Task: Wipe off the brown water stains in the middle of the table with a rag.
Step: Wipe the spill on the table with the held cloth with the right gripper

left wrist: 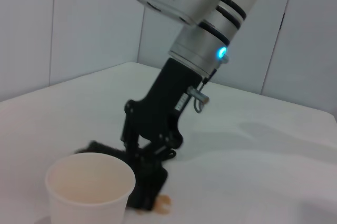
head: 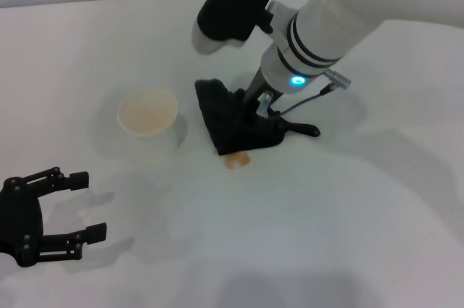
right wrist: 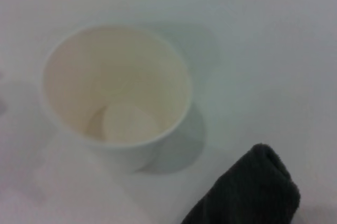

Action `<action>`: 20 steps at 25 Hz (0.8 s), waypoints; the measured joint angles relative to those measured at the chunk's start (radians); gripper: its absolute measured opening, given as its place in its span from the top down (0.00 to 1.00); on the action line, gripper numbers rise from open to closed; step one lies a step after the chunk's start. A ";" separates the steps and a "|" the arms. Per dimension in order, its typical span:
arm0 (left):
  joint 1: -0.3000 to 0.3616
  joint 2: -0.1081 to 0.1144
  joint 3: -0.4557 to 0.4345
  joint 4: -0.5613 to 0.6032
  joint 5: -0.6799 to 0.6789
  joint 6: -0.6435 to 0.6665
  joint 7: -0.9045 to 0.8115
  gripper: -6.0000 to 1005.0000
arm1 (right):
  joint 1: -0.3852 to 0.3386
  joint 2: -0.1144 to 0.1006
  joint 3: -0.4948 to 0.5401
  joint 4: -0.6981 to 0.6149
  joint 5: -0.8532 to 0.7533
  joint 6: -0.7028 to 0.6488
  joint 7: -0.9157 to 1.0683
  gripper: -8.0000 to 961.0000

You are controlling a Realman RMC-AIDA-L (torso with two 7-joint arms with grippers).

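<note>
Pressing down on the rag (head: pixel 230 121), the right end effector (head: pixel 255 114) sits near the middle of the desk (head: pixel 348 206), its arm slanting in from the far right. Its fingers are closed on the black cloth, pinching it. The rag lies flat on the desk as a dark bundle, with a thin black loop strap (head: pixel 304 130) trailing out on the robot's right side. The brown water stains (head: pixel 237 159) show as one small orange-brown blotch at the near edge of the rag, touching or just beside the cloth; part of the blotch remains uncovered. In the left wrist view the blotch (left wrist: pixel 162 203) appears at the foot of the rag (left wrist: pixel 145 184).

A white paper cup (head: pixel 148 120) stands upright just to the left of the rag, apart from it. The right wrist view shows the cup (right wrist: pixel 116 95) with a pale residue inside and one corner of the rag (right wrist: pixel 250 192) nearby.

The left end effector (head: pixel 78 205) hovers above the near left of the desk, fingers spread apart, holding nothing, well apart from the cup and rag.
</note>
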 joint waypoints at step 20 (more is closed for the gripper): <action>-0.002 0.000 0.000 0.000 -0.011 0.000 0.000 0.11 | -0.029 0.000 -0.118 -0.085 0.103 -0.096 -0.023 0.90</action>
